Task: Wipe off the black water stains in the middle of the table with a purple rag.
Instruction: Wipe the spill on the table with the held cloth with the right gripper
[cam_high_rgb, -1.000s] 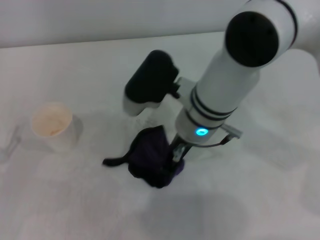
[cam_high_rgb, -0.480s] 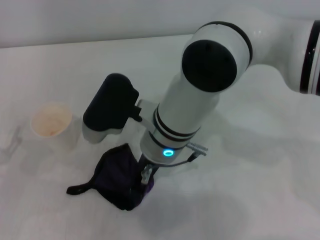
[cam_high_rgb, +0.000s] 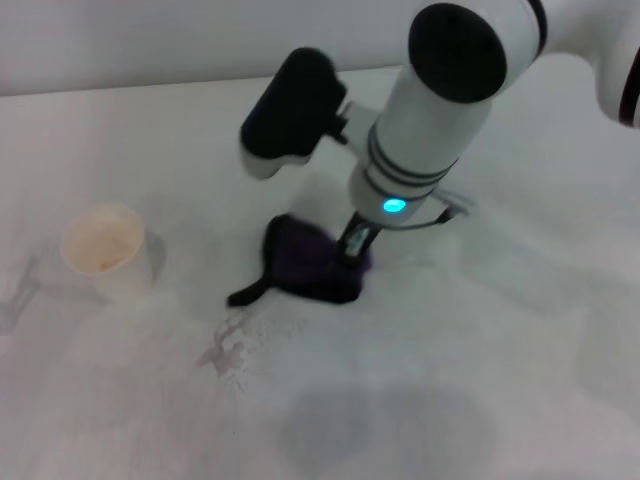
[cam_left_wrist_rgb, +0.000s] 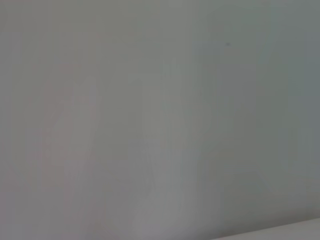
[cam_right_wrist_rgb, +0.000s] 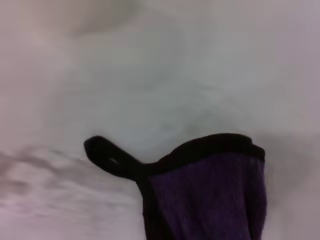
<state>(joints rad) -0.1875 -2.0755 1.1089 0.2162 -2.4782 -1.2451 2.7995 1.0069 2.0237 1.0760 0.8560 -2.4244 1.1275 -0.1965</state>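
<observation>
The purple rag (cam_high_rgb: 305, 265) lies bunched on the white table (cam_high_rgb: 520, 330) near its middle, with its black strap tail (cam_high_rgb: 245, 294) trailing toward the near left. My right gripper (cam_high_rgb: 352, 250) points down and is shut on the rag's right side, pressing it onto the tabletop. In the right wrist view the rag (cam_right_wrist_rgb: 210, 195) and its strap (cam_right_wrist_rgb: 107, 157) rest on the table. A faint grey smear (cam_high_rgb: 228, 347) lies in front of the rag. My left gripper is out of view.
A white paper cup (cam_high_rgb: 103, 247) stands at the left of the table. The right arm's forearm and black wrist block (cam_high_rgb: 290, 105) hang over the table behind the rag. The left wrist view shows only a blank pale surface.
The right arm swept the rag toward the near left, then back up and right to the table's middle. A faint grey smear now shows where the rag was.
</observation>
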